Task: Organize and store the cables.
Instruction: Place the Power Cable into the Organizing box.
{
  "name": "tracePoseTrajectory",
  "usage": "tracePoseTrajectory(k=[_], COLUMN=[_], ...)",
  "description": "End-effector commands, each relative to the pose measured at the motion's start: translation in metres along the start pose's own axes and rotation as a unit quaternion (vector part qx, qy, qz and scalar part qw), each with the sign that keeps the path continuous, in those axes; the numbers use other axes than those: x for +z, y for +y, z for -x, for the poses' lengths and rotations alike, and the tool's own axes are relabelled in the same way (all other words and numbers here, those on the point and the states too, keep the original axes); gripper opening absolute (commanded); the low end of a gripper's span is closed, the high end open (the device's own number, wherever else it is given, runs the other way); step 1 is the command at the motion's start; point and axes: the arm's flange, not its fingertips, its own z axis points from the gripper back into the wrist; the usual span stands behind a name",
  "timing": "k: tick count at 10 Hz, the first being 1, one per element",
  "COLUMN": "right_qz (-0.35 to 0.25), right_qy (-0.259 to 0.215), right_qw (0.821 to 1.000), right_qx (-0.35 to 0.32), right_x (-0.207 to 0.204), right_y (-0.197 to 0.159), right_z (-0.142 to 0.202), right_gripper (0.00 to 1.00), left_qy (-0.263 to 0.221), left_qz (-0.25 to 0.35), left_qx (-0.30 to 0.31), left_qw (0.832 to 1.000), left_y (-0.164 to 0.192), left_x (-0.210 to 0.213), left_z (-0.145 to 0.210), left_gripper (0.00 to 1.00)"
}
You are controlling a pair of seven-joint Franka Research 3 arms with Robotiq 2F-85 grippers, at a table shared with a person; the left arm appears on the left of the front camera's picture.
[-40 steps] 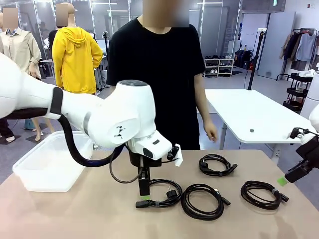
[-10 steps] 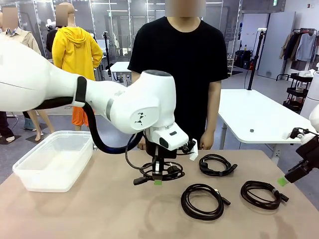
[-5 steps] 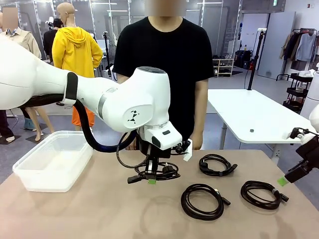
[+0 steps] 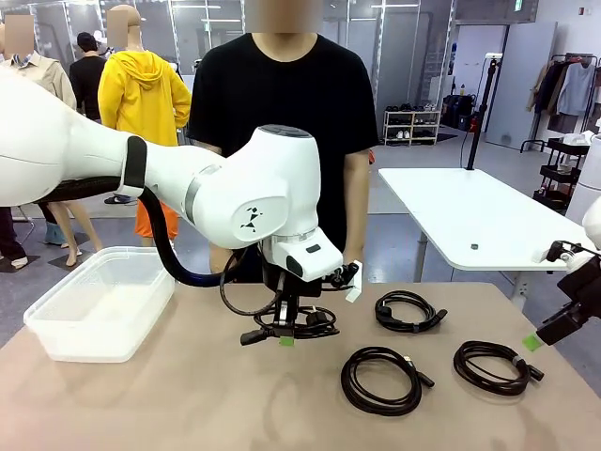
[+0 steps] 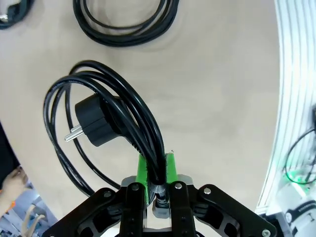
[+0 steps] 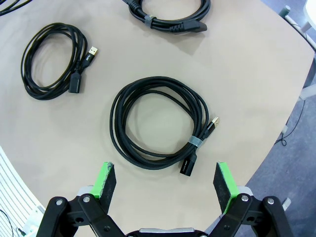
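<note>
**Left gripper clamped on one cable coil, right gripper spread wide**

The left gripper (image 5: 157,183) has its green pads pinched tight on the black strands of a cable coil (image 5: 148,133), which hangs clear of the table (image 4: 169,404). A grey bit between the pads may be a tie, though it is hard to tell.

The right gripper (image 6: 165,180) has its fingers far apart and holds nothing. It hovers over a tied USB coil (image 6: 158,121) lying flat.

A second USB coil (image 6: 52,61) and a thicker strapped coil (image 6: 168,15) lie well apart from it.

A white bin (image 4: 99,305) sits at the table's left end. The left arm's bulky body covers part of the person (image 4: 282,94) standing behind it.

The left wrist view shows a round two-pin plug (image 5: 96,123) inside the held loop, which the front view leaves unclear.
</note>
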Motion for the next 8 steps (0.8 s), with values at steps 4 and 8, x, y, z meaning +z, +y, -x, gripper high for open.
tracePoseTrajectory(k=[4, 8], right_qz=[-0.001, -0.001], right_qy=[-0.001, -0.001], right_qw=[1.0, 1.0], right_qx=[-0.013, -0.013], right_x=[-0.001, -0.001], right_y=[0.001, 0.001], right_z=[-0.002, -0.002], right_gripper=[1.0, 1.0], left_qy=[-0.046, -0.021], left_qz=[-0.07, -0.17], left_qx=[-0.128, -0.166], left_qw=[0.988, 0.971], left_y=[-0.007, -0.02], left_x=[0.076, 0.102], left_z=[0.105, 0.236], left_gripper=[0.16, 0.16])
